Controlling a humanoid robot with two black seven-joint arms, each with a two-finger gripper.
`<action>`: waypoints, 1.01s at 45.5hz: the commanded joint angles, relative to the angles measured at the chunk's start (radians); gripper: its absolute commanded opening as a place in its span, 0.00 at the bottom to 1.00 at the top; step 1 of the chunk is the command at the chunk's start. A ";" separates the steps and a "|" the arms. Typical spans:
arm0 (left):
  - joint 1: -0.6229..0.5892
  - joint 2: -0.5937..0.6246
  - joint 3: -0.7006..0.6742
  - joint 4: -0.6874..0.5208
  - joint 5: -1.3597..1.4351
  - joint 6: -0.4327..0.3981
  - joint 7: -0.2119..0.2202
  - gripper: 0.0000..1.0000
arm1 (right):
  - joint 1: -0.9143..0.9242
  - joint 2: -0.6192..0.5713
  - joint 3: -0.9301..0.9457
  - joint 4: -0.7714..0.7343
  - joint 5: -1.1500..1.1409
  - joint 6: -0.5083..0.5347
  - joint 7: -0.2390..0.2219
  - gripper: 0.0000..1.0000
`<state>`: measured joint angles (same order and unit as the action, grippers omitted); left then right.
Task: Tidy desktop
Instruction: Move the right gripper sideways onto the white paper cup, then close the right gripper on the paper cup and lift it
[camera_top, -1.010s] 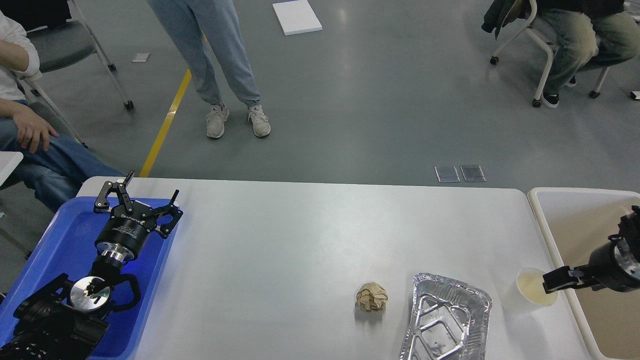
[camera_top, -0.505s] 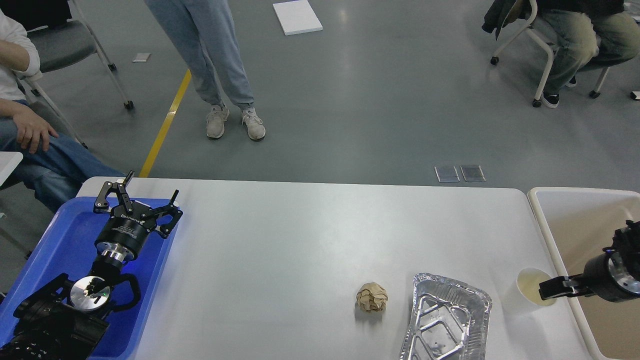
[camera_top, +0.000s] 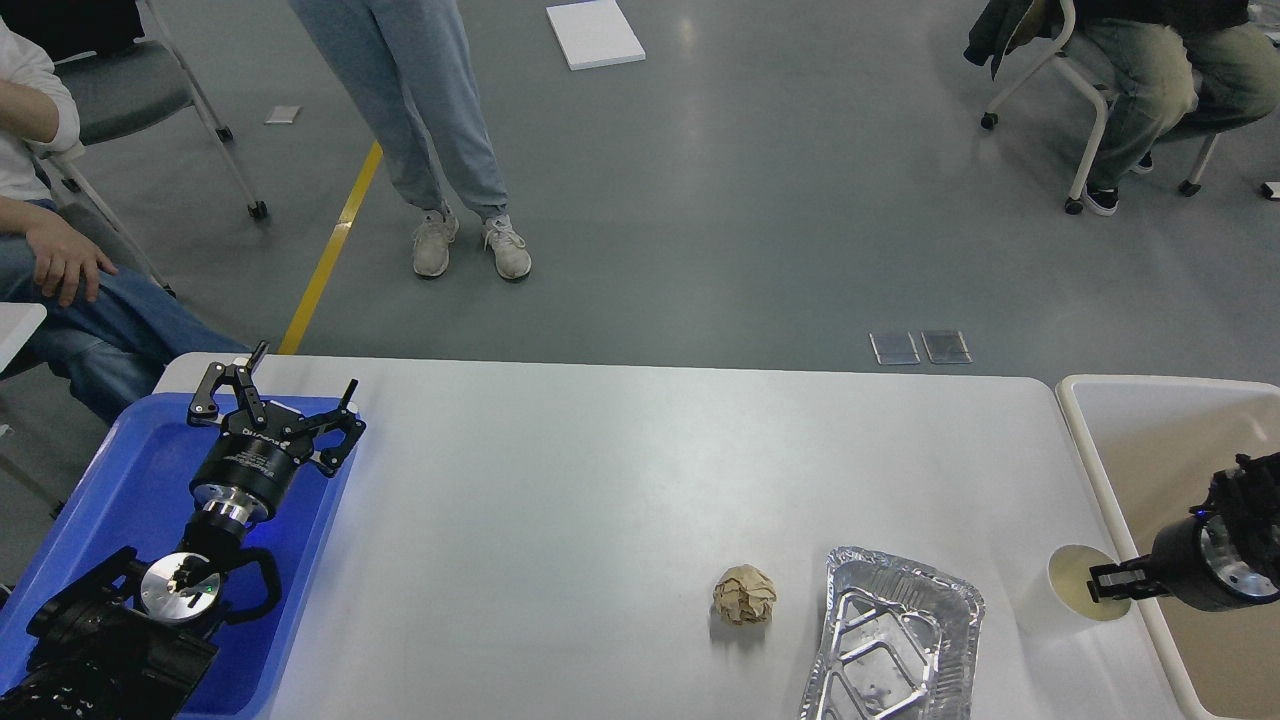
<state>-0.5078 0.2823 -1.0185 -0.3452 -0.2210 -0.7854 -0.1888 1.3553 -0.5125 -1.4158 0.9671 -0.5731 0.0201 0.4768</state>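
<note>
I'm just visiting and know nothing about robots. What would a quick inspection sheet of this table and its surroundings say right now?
Surface: the desktop, whitish-grey, mostly bare.
Job's things: crumpled brown paper ball, foil tray and paper cup stand near the front right.
Clutter: blue tray at the left edge, beige bin at the right edge.
Hands: left hand open above the blue tray, holding nothing; right hand at the cup's rim, grip cannot be told.
Cables: nothing seen.
Surroundings: one person standing beyond the table, two people seated at the sides, a white board on the floor.
</note>
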 joint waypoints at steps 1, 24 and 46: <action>0.000 0.000 0.000 0.000 0.000 0.000 0.000 1.00 | -0.005 0.003 0.001 -0.001 -0.001 -0.005 0.002 0.00; 0.000 0.000 0.000 0.000 0.000 0.000 0.000 1.00 | 0.125 -0.058 -0.006 0.025 -0.002 0.020 0.003 0.00; 0.000 0.000 0.000 0.000 0.000 0.000 -0.001 1.00 | 0.594 -0.219 -0.008 0.272 -0.065 0.310 0.005 0.00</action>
<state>-0.5078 0.2822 -1.0185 -0.3451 -0.2210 -0.7854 -0.1888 1.7162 -0.6650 -1.4224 1.1313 -0.6246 0.1704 0.4823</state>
